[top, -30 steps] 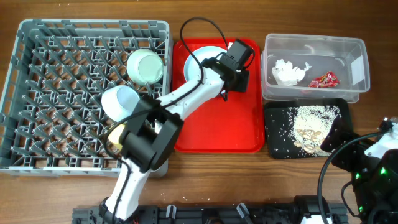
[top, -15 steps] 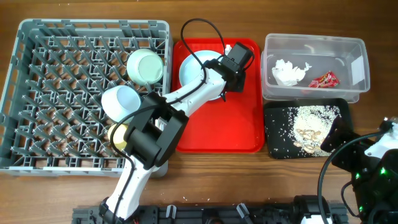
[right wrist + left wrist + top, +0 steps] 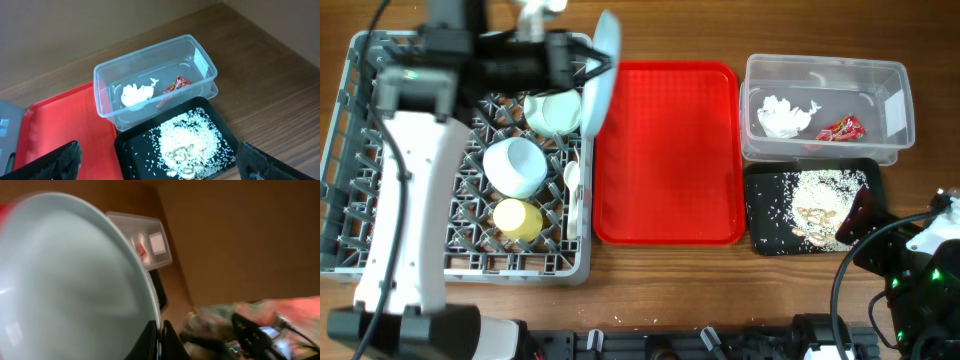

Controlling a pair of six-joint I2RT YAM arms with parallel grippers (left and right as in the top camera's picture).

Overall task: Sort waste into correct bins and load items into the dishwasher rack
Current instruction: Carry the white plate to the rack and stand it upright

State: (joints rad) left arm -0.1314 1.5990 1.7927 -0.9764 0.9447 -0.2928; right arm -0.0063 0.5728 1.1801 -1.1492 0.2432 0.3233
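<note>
My left gripper (image 3: 586, 63) is shut on the rim of the pale blue plate (image 3: 604, 55) and holds it on edge above the right rim of the grey dishwasher rack (image 3: 470, 266). In the left wrist view the plate (image 3: 75, 280) fills the left side, its rim pinched by the gripper (image 3: 159, 341). The rack holds two blue-green bowls (image 3: 555, 110) (image 3: 515, 165), the yellow cup (image 3: 518, 218) and white cutlery (image 3: 572, 188). The napkin (image 3: 784, 116) and red wrapper (image 3: 840, 128) lie in the clear tub (image 3: 825, 66). Rice scraps (image 3: 818, 195) lie in the black tray (image 3: 760, 225). My right gripper (image 3: 162, 167) is open and empty above the black tray.
The flat red serving tray (image 3: 665, 150) lies bare between the rack and the bins. My right arm (image 3: 910, 262) sits at the table's front right corner. Wooden table shows behind the tray and along the front edge.
My left arm has lifted the plate off the red tray and carried it left to the rack's right rim, turned on edge. The right arm has not moved.
</note>
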